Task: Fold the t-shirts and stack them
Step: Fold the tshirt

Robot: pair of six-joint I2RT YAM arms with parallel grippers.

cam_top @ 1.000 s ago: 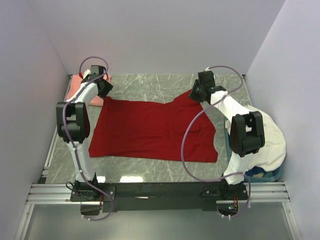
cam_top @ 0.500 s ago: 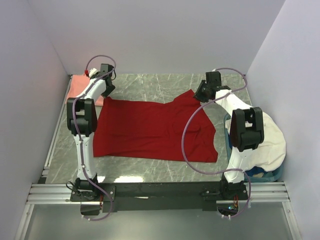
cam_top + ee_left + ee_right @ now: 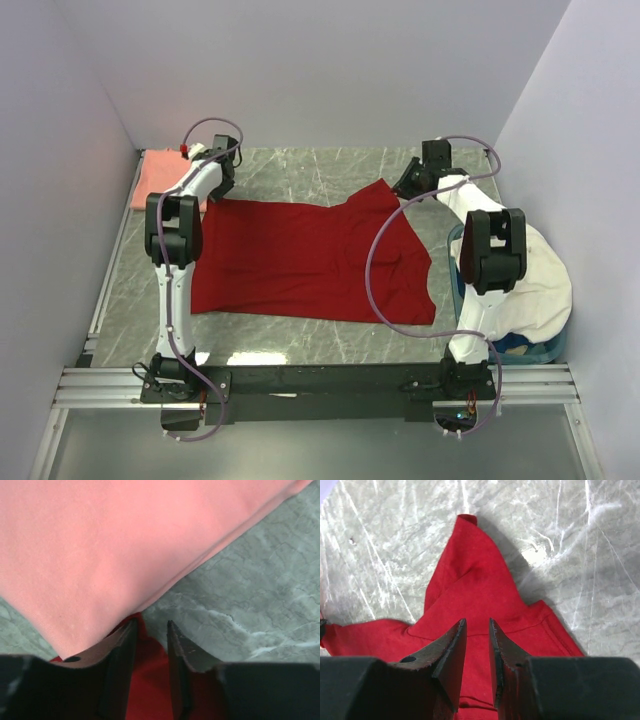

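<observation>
Only wrist views show left gripper, right gripper apart above red t-shirt

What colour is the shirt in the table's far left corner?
The shirt is salmon pink; left wrist view.

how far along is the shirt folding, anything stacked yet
Done: the pink shirt looks folded, lying in the far left corner. In hand: the red shirt lies folded in half lengthwise; the left gripper is at its far left corner and the right gripper over its far right sleeve, jaws narrowly apart, grip unclear. Left: finish folding the red shirt and stack the two.
</observation>
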